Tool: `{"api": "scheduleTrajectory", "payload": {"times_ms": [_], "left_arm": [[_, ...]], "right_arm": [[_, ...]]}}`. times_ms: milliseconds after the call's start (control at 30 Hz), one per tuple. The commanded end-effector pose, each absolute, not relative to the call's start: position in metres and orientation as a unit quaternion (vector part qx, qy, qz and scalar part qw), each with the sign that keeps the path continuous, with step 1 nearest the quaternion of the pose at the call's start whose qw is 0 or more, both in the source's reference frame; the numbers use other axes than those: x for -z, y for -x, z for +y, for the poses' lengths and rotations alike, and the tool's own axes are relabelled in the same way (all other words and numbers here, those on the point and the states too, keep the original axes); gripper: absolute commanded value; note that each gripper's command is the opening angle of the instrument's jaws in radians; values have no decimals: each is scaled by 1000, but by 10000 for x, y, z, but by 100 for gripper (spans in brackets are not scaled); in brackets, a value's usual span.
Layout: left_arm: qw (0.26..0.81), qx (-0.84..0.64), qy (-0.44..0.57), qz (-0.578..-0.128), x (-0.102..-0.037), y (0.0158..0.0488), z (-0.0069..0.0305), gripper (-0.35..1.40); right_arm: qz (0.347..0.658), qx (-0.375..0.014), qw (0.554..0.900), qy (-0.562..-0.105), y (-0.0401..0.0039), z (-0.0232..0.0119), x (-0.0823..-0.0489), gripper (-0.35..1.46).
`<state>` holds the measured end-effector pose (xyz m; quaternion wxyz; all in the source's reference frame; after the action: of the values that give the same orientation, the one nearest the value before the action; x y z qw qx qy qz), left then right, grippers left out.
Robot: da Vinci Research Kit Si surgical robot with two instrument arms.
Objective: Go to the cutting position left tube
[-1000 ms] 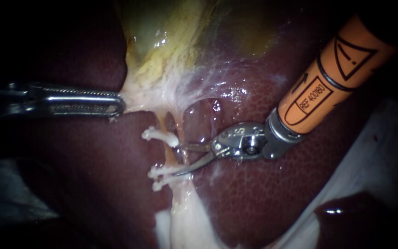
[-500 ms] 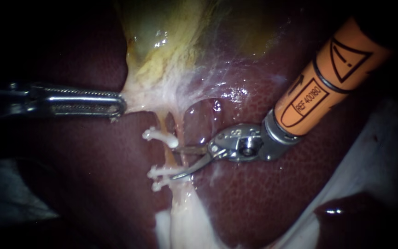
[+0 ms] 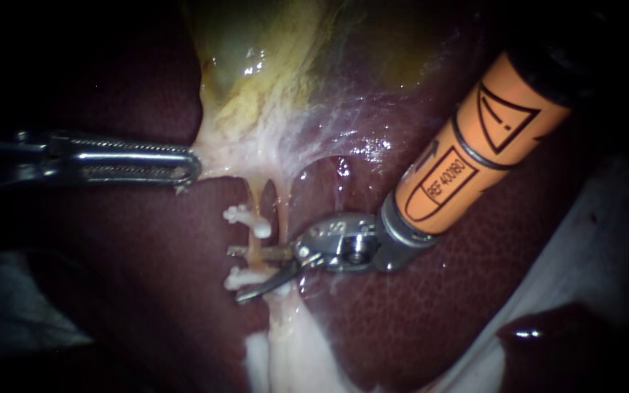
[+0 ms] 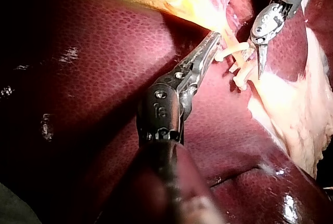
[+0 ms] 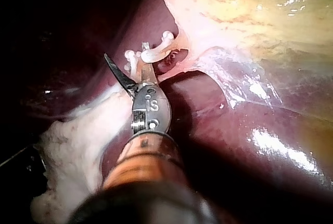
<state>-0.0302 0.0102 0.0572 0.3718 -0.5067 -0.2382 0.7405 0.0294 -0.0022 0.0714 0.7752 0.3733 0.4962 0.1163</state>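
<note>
Endoscope view puts the left tube just left of centre, a thin orange strand running down from the pale tissue under the gallbladder. Your right instrument comes in from the upper right. Its two blades are spread wide around that strand. The upper blade lies across the tube just below the upper clip, and the lower blade angles down and left past the lower clips. The stretch of tube between the clips sits in the gap between the blades, and nothing is gripped. The right tube runs just beside the left one and is crossed by the blades nearer their hinge.

At the left of the frame your left instrument lies level, its jaws closed on the pale tissue, which is taut toward it. Dark red liver lies all around.

Right wrist view shows the open V of the blades from behind, with a white clip sitting in it. The tube there is mostly hidden by clips and a blade.

Left wrist view shows the left jaws pressed together along their whole length, tip in the pale tissue. Ahead of them only one blade of your right instrument is clear, beside the clips; the other cannot be made out.
</note>
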Motion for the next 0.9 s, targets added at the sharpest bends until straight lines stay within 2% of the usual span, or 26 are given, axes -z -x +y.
{"api": "scheduleTrajectory", "payload": {"times_ms": [33, 233, 533, 667, 900], "left_arm": [[372, -741, 507, -238, -573, 302, 102, -35], [372, -741, 507, -238, -573, 303, 102, -35], [372, -741, 507, -238, -573, 303, 102, -35], [372, -741, 507, -238, -573, 302, 102, -35], [371, -741, 507, -238, -573, 301, 102, -35]], "right_arm": [[494, -127, 776, -370, -296, -22, -714, 129], [489, -168, 775, -365, -307, -20, -710, 132], [482, -195, 769, -372, -311, -18, -696, 134], [482, -216, 758, -384, -310, -14, -681, 137], [479, -230, 750, -394, -310, -11, -661, 137]]}}
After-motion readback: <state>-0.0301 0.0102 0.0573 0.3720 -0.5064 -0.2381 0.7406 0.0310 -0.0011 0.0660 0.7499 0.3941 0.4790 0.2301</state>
